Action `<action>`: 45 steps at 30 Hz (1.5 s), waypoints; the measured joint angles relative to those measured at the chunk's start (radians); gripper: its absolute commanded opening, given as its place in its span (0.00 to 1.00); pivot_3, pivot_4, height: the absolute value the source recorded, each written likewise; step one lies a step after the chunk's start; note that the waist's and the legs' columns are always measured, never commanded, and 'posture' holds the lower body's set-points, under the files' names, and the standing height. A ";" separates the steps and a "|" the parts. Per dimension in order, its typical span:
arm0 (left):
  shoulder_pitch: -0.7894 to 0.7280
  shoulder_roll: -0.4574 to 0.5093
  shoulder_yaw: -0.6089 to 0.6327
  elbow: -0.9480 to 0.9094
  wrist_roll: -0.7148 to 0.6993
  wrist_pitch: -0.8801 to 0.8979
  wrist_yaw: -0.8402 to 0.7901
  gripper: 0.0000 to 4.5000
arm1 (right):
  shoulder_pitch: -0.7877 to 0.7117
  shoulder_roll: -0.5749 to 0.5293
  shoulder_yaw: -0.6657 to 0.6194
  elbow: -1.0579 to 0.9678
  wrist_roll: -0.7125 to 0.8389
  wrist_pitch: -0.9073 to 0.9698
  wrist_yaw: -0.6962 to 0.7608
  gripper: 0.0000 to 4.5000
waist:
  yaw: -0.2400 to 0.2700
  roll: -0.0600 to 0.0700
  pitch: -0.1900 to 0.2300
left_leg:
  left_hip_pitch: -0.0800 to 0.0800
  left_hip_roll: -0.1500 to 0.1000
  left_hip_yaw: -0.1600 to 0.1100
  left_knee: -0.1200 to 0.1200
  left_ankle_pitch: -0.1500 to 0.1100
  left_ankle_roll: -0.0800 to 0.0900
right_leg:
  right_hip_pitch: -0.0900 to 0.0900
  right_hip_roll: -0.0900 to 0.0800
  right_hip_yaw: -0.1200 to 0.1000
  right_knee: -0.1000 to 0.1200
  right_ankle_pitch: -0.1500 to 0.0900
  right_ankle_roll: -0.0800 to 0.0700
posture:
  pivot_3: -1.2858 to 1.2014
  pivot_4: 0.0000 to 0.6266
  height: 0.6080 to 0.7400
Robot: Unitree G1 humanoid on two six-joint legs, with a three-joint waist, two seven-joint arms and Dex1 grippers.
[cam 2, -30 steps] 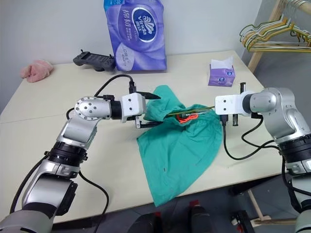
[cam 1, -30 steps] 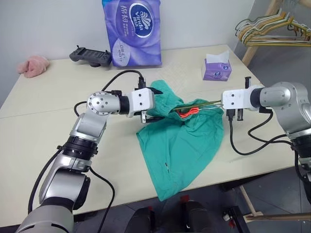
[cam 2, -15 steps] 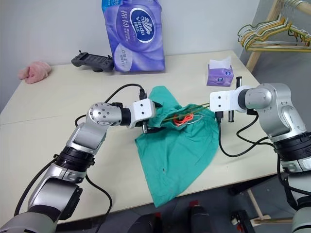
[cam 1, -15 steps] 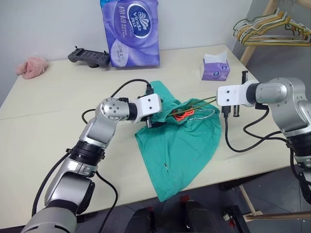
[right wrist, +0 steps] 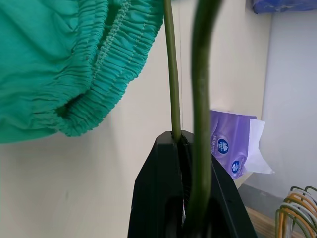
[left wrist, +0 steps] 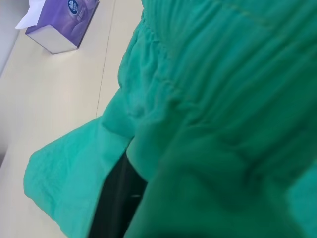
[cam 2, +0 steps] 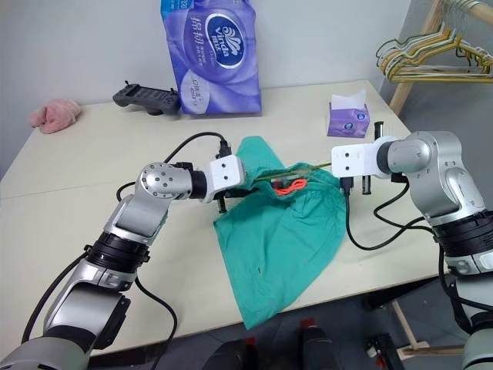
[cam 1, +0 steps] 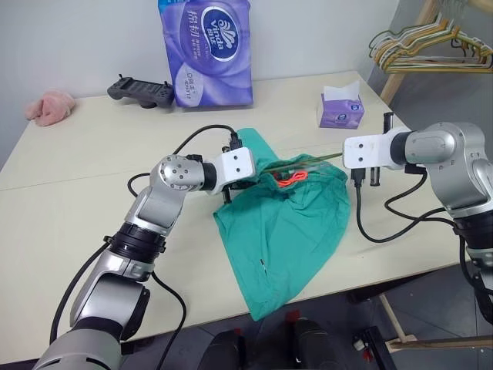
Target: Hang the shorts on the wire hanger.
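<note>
Right wrist view: ruffled elastic waistband of teal shorts [right wrist: 74,74] beside thin wire hanger [right wrist: 172,74].

Since a second ago the left gripper [cam 1: 245,182] has sunk a little and pushed right, further into the gathered waistband of the shorts [cam 1: 285,223], and its fingers are closing on the cloth. The waistband now sits bunched higher around the wire hanger [cam 1: 312,159], with the orange-red drawstring still showing.
</note>
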 measured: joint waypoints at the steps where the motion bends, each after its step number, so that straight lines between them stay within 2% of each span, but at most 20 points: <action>1: 0.000 0.002 0.000 0.000 0.003 -0.010 0.000 0.05 | 0.000 -0.001 0.000 0.000 0.000 0.001 0.003 0.00 | 0.000 0.000 0.000 | 0.000 0.000 0.000 0.000 0.000 0.000 | 0.000 0.000 0.000 0.000 0.000 0.000 | 0.47 0.14 1.00; 15: -0.006 -0.011 0.000 0.007 0.015 -0.010 0.002 0.04 | 0.039 -0.003 -0.045 -0.102 0.053 0.170 0.093 0.00 | -0.005 0.000 -0.007 | 0.000 0.000 0.000 0.000 0.000 0.000 | 0.000 0.000 0.000 0.000 0.000 0.000 | 0.47 0.14 1.00; 18: -0.008 -0.010 0.000 0.016 0.015 -0.011 0.002 0.04 | 0.042 -0.008 -0.058 -0.126 0.076 0.187 0.108 0.14 | -0.008 0.000 -0.008 | 0.000 0.000 0.000 0.000 0.000 0.000 | 0.000 0.000 0.000 0.000 0.000 0.000 | 0.47 0.14 1.00; 29: -0.032 -0.034 0.002 0.050 0.013 -0.008 0.039 0.04 | 0.039 -0.018 -0.058 -0.184 0.142 0.128 0.109 0.99 | -0.016 0.001 -0.009 | -0.001 0.000 -0.001 0.000 0.000 0.000 | 0.000 0.000 -0.001 0.000 0.000 0.000 | 0.47 0.16 1.00; 33: -0.032 -0.026 0.003 0.051 0.012 -0.008 0.042 0.04 | 0.072 -0.082 -0.076 -0.188 0.169 0.122 0.130 0.99 | -0.016 0.001 -0.009 | -0.001 0.000 -0.001 0.000 0.000 0.000 | 0.000 -0.001 -0.001 0.000 0.000 0.000 | 0.47 0.18 1.00; 37: -0.014 0.012 0.003 0.051 0.003 -0.008 0.040 0.04 | 0.115 -0.135 -0.129 -0.218 0.237 0.235 0.166 0.99 | -0.021 0.001 -0.009 | 0.000 0.000 -0.001 0.000 0.000 0.000 | -0.001 0.000 0.000 0.001 0.000 0.000 | 0.46 0.18 1.00; 39: -0.004 0.023 0.003 0.053 -0.003 -0.012 0.039 0.04 | 0.116 -0.146 -0.159 -0.252 0.289 0.332 0.190 0.99 | -0.021 0.001 -0.009 | -0.001 0.000 -0.001 0.000 0.000 0.000 | -0.001 0.000 0.000 0.001 0.000 0.000 | 0.46 0.19 1.00; 42: -0.002 0.043 0.003 0.066 -0.011 -0.031 0.038 0.04 | 0.113 -0.124 -0.212 -0.328 0.415 0.610 0.216 0.99 | -0.021 0.001 -0.009 | -0.001 0.000 -0.001 0.000 0.000 0.000 | 0.000 0.000 0.000 0.001 0.000 0.000 | 0.46 0.19 1.00; 45: -0.003 0.048 0.003 0.097 -0.017 -0.052 0.037 0.04 | 0.120 -0.118 -0.227 -0.364 0.492 0.761 0.197 0.99 | -0.018 0.001 -0.009 | -0.001 0.000 -0.001 0.000 0.000 0.001 | 0.000 -0.001 -0.001 0.000 0.000 0.000 | 0.46 0.19 1.00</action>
